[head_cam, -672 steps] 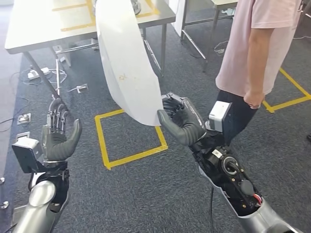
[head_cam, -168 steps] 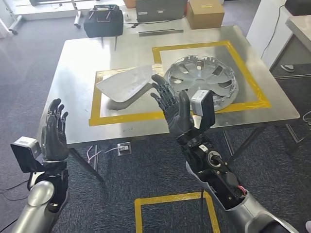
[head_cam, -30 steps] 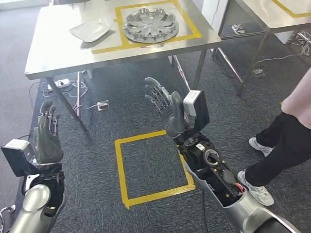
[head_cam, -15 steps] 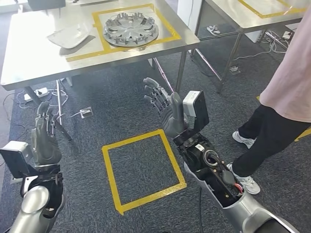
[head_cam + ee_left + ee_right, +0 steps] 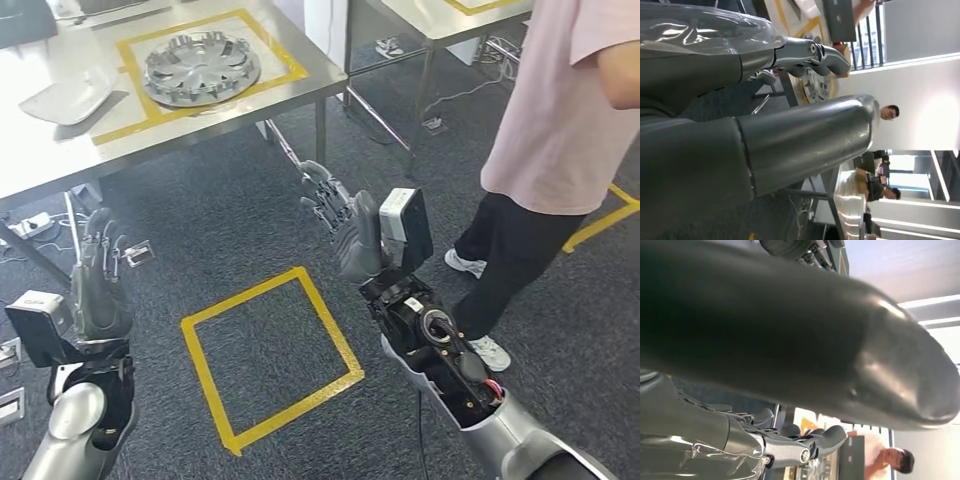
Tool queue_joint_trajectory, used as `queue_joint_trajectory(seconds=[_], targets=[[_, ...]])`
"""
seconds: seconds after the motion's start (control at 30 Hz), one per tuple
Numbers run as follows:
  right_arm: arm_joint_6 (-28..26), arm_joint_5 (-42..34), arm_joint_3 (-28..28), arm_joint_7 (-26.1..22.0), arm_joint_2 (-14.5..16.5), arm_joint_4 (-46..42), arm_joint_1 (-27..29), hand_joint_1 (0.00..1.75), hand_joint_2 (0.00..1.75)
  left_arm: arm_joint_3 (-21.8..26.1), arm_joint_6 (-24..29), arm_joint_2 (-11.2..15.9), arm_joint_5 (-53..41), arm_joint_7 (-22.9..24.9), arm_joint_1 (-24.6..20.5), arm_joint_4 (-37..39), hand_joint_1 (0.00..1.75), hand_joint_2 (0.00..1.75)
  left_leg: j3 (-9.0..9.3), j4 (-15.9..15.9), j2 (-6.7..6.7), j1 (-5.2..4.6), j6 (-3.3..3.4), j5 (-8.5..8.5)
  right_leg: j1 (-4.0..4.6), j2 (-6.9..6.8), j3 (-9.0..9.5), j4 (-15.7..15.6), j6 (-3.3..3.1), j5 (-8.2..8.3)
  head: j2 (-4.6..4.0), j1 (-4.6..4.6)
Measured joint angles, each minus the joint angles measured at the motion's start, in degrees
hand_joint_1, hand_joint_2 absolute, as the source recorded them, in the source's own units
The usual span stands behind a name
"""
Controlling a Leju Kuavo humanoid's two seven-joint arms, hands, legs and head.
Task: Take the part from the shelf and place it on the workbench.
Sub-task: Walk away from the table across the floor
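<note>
On the workbench [image 5: 189, 125] at 11 o'clock: white part [image 5: 68, 97] beside hubcap [image 5: 201, 68] | left hand [image 5: 98, 285] empty, fingers apart | right hand [image 5: 343, 225] empty, fingers spread | person [image 5: 562, 130] at 2 o'clock

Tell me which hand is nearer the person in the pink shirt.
Right. The right hand is raised, open, beside the person, with a strip of carpet between them. The left hand is to the left of the yellow floor square.
</note>
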Motion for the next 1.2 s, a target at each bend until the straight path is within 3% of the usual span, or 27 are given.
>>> queue_joint_trajectory(seconds=[0.07, 0.1, 0.13, 0.17, 0.23, 0.3, 0.33, 0.37, 0.43, 0.5, 0.53, 0.57, 0.6, 0.63, 0.73, 0.8, 0.87, 0.9, 0.97, 1.0, 1.07, 1.1, 1.13, 1.2], targets=[[0.01, 0.00, 0.03, 0.02, 0.01, 0.03, 0.14, 0.00, 0.00, 0.00, 0.00, 0.04, 0.02, 0.01, 0.27, 0.00, 0.00, 0.00, -3.62, 6.65, -0.46, 0.01, -0.13, -2.00, 0.03, 1.30, -0.13, 0.01, -0.15, 0.08, 0.00, -0.59], [0.01, 0.00, 0.03, 0.04, 0.01, 0.05, 0.20, 0.00, 0.00, 0.00, 0.00, 0.06, 0.02, 0.02, 0.37, 0.00, 0.00, 0.00, -4.01, 6.95, -0.51, 0.01, -0.06, -1.37, 0.04, 1.99, -0.13, 0.02, -0.16, 0.10, 0.00, -0.76], [0.01, 0.00, 0.04, 0.05, 0.01, 0.06, 0.22, 0.00, 0.00, 0.00, 0.00, 0.06, 0.03, 0.02, 0.40, 0.00, 0.00, 0.00, -3.12, 4.70, -0.62, 0.01, 0.11, 0.34, 0.04, 2.68, -0.09, 0.02, -0.14, 0.13, 0.00, -0.89], [0.01, 0.00, 0.04, 0.06, 0.01, 0.05, 0.21, 0.00, 0.00, 0.01, 0.00, 0.06, 0.02, 0.02, 0.37, 0.00, 0.00, 0.00, -1.20, 0.53, -1.09, 0.03, 0.34, 2.64, 0.03, 3.32, -0.04, 0.02, -0.10, 0.16, 0.00, -1.02], [0.01, 0.00, 0.03, 0.05, 0.01, 0.04, 0.18, 0.00, 0.00, 0.03, -0.01, 0.08, 0.01, 0.02, 0.23, -0.01, 0.00, 0.00, 2.56, -7.67, -2.93, 0.09, 0.73, 5.95, 0.11, 4.48, -0.13, 0.09, 0.24, 0.21, 0.00, -1.17], [0.01, 0.00, 0.03, 0.04, 0.01, 0.04, 0.18, 0.00, 0.00, 0.04, -0.01, 0.09, 0.00, 0.01, 0.17, -0.02, 0.00, 0.00, 3.82, -10.54, -3.70, -0.03, 0.98, 6.61, 0.08, 5.36, -0.40, 0.07, 0.85, 0.30, 0.00, -1.10], [0.03, -0.01, 0.02, 0.04, 0.01, 0.04, 0.19, 0.00, 0.00, 0.04, -0.01, 0.07, 0.00, 0.00, 0.14, -0.03, 0.00, 0.00, 3.84, -10.56, -3.14, -0.12, 1.15, 6.70, -0.01, 5.79, -0.50, -0.02, 1.20, 0.37, 0.00, -1.04], [0.04, -0.01, -0.01, 0.03, 0.01, 0.04, 0.20, 0.00, 0.00, 0.04, -0.02, 0.07, 0.01, 0.00, 0.07, -0.04, 0.00, 0.00, 3.94, -10.71, -2.66, -0.06, 1.45, 6.79, -0.09, 5.80, -0.57, 0.04, 1.52, 0.31, 0.00, -1.03], [0.13, -0.02, -0.07, -0.03, 0.01, 0.04, 0.09, 0.00, 0.00, 0.04, -0.09, 0.02, 0.00, -0.02, -0.10, -0.08, 0.00, 0.00, 4.22, -11.16, -1.64, 0.16, 2.12, 7.01, 0.01, 4.01, -1.78, 2.40, 2.12, -1.38, 0.00, -0.66], [0.27, -0.04, -0.08, -0.06, 0.01, 0.05, -0.04, 0.00, 0.00, 0.04, -0.20, -0.03, 0.00, -0.04, -0.14, -0.11, 0.00, 0.00, 4.37, -11.36, -0.63, 0.19, 2.56, 7.03, 0.06, 1.59, -5.03, 9.60, 2.62, -5.30, 0.00, -0.03], [0.34, -0.05, -0.08, -0.07, 0.01, 0.07, -0.05, 0.00, 0.00, 0.04, -0.25, -0.04, 0.00, -0.05, -0.11, -0.11, 0.00, 0.00, 4.36, -11.34, -0.11, 0.16, 2.66, 6.99, -0.02, 1.10, -6.93, 13.94, 2.84, -7.16, 0.00, 0.22], [0.38, -0.06, -0.07, -0.04, 0.01, 0.09, -0.02, 0.00, 0.00, 0.04, -0.31, -0.04, 0.01, -0.04, -0.08, -0.11, 0.00, 0.00, 4.36, -11.32, 0.41, 0.14, 2.68, 6.95, -0.09, 0.89, -8.30, 17.03, 3.00, -8.11, 0.00, 0.42], [0.40, -0.07, -0.06, -0.04, 0.01, 0.13, 0.01, 0.00, 0.00, 0.04, -0.38, -0.04, 0.01, -0.04, -0.07, -0.11, 0.00, 0.00, 4.39, -11.30, 0.92, 0.13, 2.66, 6.89, -0.14, 0.74, -8.70, 18.04, 3.10, -7.98, 0.00, 0.61], [0.42, -0.07, -0.07, -0.03, 0.01, 0.15, 0.02, 0.00, 0.00, 0.04, -0.44, -0.05, 0.01, -0.04, -0.08, -0.11, 0.00, 0.00, 4.49, -11.29, 1.42, 0.13, 2.59, 6.80, -0.17, 0.55, -7.84, 16.48, 3.10, -6.72, 0.00, 0.85], [0.44, -0.07, -0.11, -0.04, -0.01, 0.17, -0.20, 0.00, 0.00, 0.05, -0.51, -0.04, 0.01, -0.04, -0.15, -0.11, 0.00, 0.00, 4.99, -11.11, 2.75, -0.10, 2.02, 6.31, 0.19, -1.97, -1.44, 4.13, 2.51, -1.51, 0.00, 1.70], [0.48, -0.07, -0.07, -0.04, 0.00, 0.17, -0.42, 0.00, 0.00, 0.06, -0.52, -0.04, 0.01, -0.04, -0.20, -0.11, 0.00, 0.00, 5.03, -10.96, 3.66, -0.50, 1.58, 6.13, 0.56, -3.10, 0.46, 0.35, 1.78, -0.83, 0.00, 1.67], [0.49, -0.07, -0.10, -0.04, 0.00, 0.18, -0.48, 0.00, 0.00, 0.07, -0.54, -0.04, 0.01, -0.04, -0.24, -0.12, 0.00, 0.00, 5.03, -10.91, 4.78, -0.65, 1.12, 6.00, 0.57, -2.05, 0.48, 0.12, 1.06, -0.68, 0.00, 1.32], [0.49, -0.07, -0.13, -0.08, 0.00, 0.15, -0.52, 0.00, 0.00, 0.10, -0.54, -0.04, 0.01, -0.04, -0.30, -0.13, 0.00, 0.00, 4.96, -10.49, 4.57, -0.55, 0.82, 5.55, 0.48, -1.46, 0.51, -0.02, 0.76, -0.52, 0.00, 1.18], [0.50, -0.07, -0.13, -0.11, 0.01, 0.09, -0.68, 0.00, 0.00, 0.17, -0.55, -0.03, -0.01, -0.06, -0.45, -0.15, 0.00, 0.00, 3.25, -6.36, 2.39, -0.28, 0.18, 2.94, 0.16, -0.39, 0.60, -0.33, 0.15, -0.17, 0.00, 0.68], [0.51, -0.07, -0.10, -0.12, 0.01, 0.08, -0.73, 0.00, 0.00, 0.21, -0.55, -0.02, -0.01, -0.07, -0.45, -0.15, 0.00, 0.00, 1.41, -2.38, 0.91, -0.14, -0.06, 0.98, 0.10, 0.13, 0.50, -0.35, -0.02, -0.08, 0.00, 0.26], [0.51, -0.07, -0.05, -0.06, 0.01, 0.11, -0.70, 0.00, 0.00, 0.25, -0.55, 0.02, 0.00, -0.07, -0.25, -0.13, 0.00, 0.00, -2.71, 5.58, -0.34, -0.04, -0.31, -1.96, 0.06, 1.34, 0.30, -0.34, -0.21, 0.03, 0.00, -0.42], [0.51, -0.12, -0.04, -0.04, 0.01, 0.14, -0.67, 0.00, 0.00, 0.27, -0.55, 0.03, 0.01, -0.07, -0.16, -0.12, 0.00, 0.00, -3.74, 7.19, -0.46, -0.03, -0.32, -1.96, 0.06, 1.98, 0.25, -0.33, -0.23, 0.06, 0.00, -0.60], [0.51, -0.21, -0.03, -0.03, 0.01, 0.16, -0.64, 0.00, 0.00, 0.28, -0.55, 0.04, 0.01, -0.07, -0.12, -0.11, 0.00, 0.00, -3.54, 6.30, -0.53, -0.02, -0.25, -0.75, 0.06, 2.65, 0.25, -0.32, -0.23, 0.09, 0.00, -0.74], [0.51, -0.48, -0.03, -0.04, 0.01, 0.19, -0.62, 0.00, 0.00, 0.32, -0.55, 0.04, 0.01, -0.07, -0.22, -0.11, 0.00, 0.00, -0.09, -1.50, -1.69, 0.06, 0.15, 3.75, 0.04, 3.93, 0.34, -0.30, -0.13, 0.13, 0.00, -1.01]])
